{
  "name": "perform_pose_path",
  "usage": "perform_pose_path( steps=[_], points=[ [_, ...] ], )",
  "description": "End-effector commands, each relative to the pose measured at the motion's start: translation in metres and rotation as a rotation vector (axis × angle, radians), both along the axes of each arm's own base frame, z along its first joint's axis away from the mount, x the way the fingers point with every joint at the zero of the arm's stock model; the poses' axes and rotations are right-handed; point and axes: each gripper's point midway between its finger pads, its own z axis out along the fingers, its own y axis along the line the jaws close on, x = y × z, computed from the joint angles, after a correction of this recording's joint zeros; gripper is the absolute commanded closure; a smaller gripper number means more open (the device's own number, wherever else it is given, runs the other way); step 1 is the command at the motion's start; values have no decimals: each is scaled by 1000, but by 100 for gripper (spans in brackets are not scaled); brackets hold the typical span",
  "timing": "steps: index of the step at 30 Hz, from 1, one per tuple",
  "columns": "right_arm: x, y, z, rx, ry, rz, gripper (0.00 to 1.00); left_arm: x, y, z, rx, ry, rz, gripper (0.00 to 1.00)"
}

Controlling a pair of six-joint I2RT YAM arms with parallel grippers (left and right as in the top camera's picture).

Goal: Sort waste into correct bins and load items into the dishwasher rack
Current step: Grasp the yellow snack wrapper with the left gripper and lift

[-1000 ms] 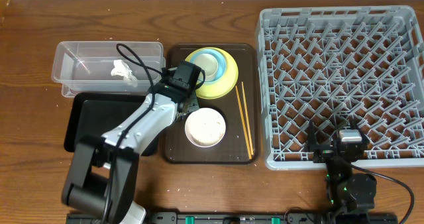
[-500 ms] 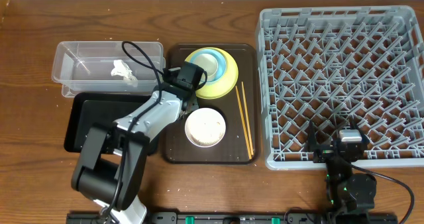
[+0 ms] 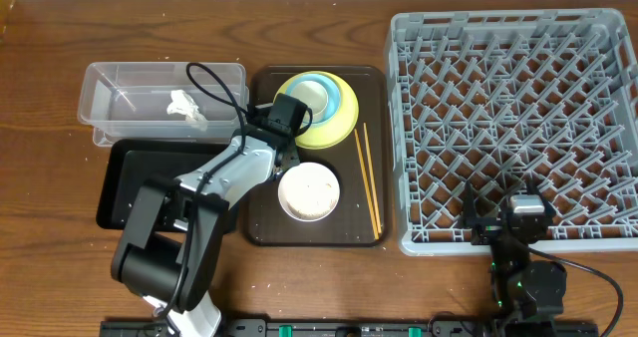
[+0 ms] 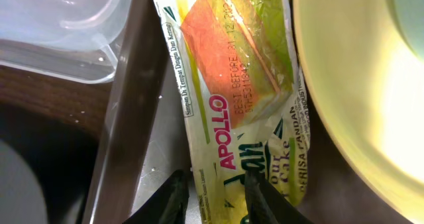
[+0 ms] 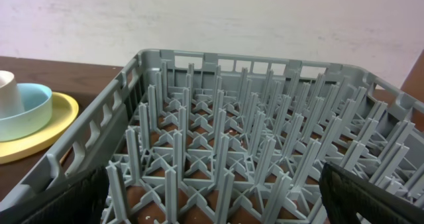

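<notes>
Yellow-green-orange wrapper (image 4: pixel 232 85), APOLLO print; L hand (image 4: pixel 217 196) narrow astride it, grip unclear; R hand (image 5: pixel 212 204) wide.

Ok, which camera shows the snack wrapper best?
Left wrist: the snack wrapper fills the frame, with the left gripper straddling its end. Overhead hides it under that gripper; right wrist misses it entirely.

Remote feed, I count: one rack (image 3: pixel 518 118), one plate (image 3: pixel 334 134), two bowls (image 3: pixel 347 98) (image 3: pixel 309 190), one cup (image 5: pixel 5 90), two chopsticks (image 3: pixel 369 177), one napkin (image 3: pixel 182 108), one wrapper (image 4: pixel 232 85), one tub (image 3: pixel 120 83), two trays (image 3: pixel 125 177) (image 3: pixel 354 229).
</notes>
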Motion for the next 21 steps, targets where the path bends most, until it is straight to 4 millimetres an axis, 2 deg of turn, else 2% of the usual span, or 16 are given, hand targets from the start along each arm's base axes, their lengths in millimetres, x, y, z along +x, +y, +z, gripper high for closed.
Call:
perform_pose_path(
  steps=[1,6,9,11,17,21],
  points=[
    [0,-2,0,-11,-1,-6,1,-5,0,-12,6,31,-4,70],
    [0,-2,0,-11,-1,-6,1,-5,-1,-13,0,36,-6,81],
    [0,-2,0,-11,-1,-6,1,-5,-2,-10,-2,30,-6,94],
    [0,-2,0,-11,-1,-6,1,-5,-2,-5,-5,23,-6,94],
    [0,-2,0,-12,-1,-6,1,-4,-2,27,-28,-34,-6,94],
    [0,-2,0,-11,-1,-6,1,-2,-3,62,-60,-111,-7,94]
  ],
)
